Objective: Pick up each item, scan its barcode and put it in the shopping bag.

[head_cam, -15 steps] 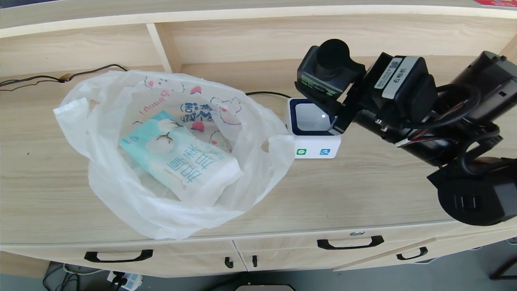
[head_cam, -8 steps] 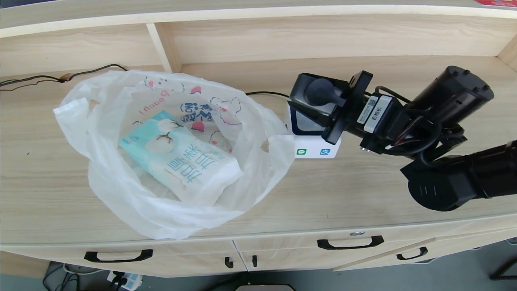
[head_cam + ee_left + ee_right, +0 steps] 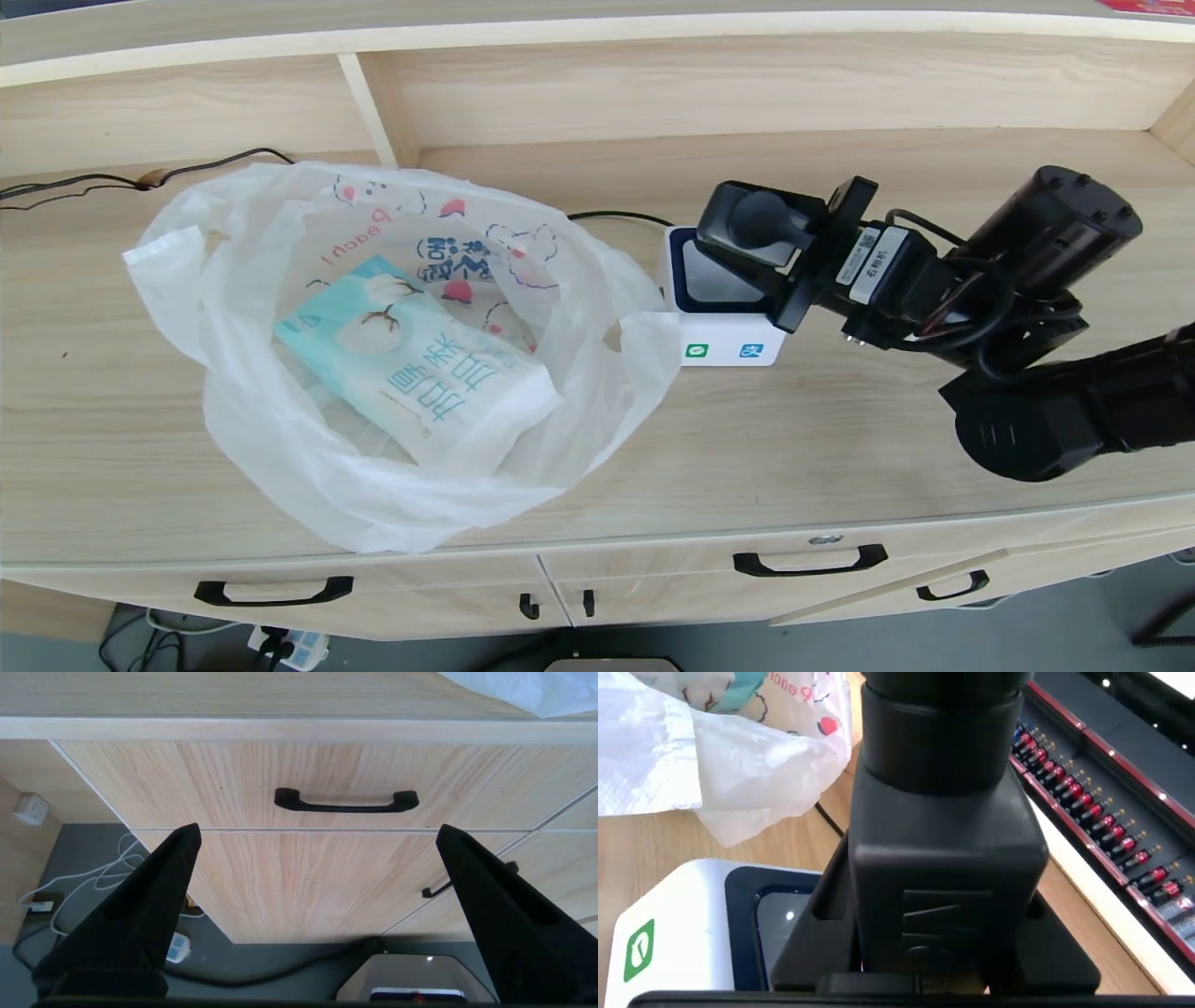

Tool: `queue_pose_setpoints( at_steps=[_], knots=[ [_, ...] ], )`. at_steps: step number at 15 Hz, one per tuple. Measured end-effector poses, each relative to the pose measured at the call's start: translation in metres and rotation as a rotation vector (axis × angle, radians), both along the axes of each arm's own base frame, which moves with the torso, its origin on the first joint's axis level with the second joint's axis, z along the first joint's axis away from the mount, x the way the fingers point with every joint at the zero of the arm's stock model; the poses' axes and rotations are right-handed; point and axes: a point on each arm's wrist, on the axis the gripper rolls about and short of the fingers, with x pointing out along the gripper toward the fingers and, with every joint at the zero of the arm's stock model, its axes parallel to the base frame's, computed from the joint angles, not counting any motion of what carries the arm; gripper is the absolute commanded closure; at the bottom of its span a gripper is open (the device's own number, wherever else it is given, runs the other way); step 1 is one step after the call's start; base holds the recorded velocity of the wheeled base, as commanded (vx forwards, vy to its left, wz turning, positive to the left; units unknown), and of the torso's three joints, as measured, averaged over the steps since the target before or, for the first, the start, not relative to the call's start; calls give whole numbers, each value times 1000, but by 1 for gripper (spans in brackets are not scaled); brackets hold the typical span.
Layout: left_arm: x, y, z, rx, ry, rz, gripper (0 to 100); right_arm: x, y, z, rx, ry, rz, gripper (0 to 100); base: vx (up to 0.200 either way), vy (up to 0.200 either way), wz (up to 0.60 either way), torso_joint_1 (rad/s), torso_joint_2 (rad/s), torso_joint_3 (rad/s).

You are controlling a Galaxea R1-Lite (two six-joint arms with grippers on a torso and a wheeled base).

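Scan step: clenched black item [image 3: 758, 219] in right claw [image 3: 780, 257] over scanner [image 3: 724, 345], centre right; next needed leftward carry into shopping bag [image 3: 280, 448]

scanner [image 3: 724, 338] window partly hidden behind black item [image 3: 758, 224]

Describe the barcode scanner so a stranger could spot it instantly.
On the long wooden counter, look just right of the white shopping bag. The scanner is the small white cube there, dark glass on top, green and blue icons in front, beneath a raised black item.
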Motion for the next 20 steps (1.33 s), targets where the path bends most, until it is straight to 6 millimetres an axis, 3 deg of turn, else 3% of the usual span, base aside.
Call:
queue_pose_setpoints(
  at_steps=[2, 5, 9, 11, 16, 20],
  knots=[
    [0, 0, 0, 0, 0, 0, 0, -14, 4, 11, 74, 46, -39, 100, 0, 0, 0, 0, 0, 0],
    [0, 0, 0, -1, 0, 0, 0, -53, 13, 32, 247, 141, -108, 100, 0, 0, 0, 0, 0, 0],
    [0, 0, 0, 0, 0, 0, 0, -99, 13, 23, 352, 305, -162, 100, 0, 0, 0, 0, 0, 0],
    [0, 0, 0, 0, 0, 0, 0, -117, 7, 29, 433, 373, -160, 100, 0, 0, 0, 0, 0, 0],
    [0, 0, 0, 0, 0, 1, 0, -145, -11, 42, 526, 505, -136, 100, 0, 0, 0, 0, 0, 0],
    [0, 0, 0, 0, 0, 0, 0, -156, -19, 37, 536, 549, -123, 100, 0, 0, 0, 0, 0, 0]
  ],
)
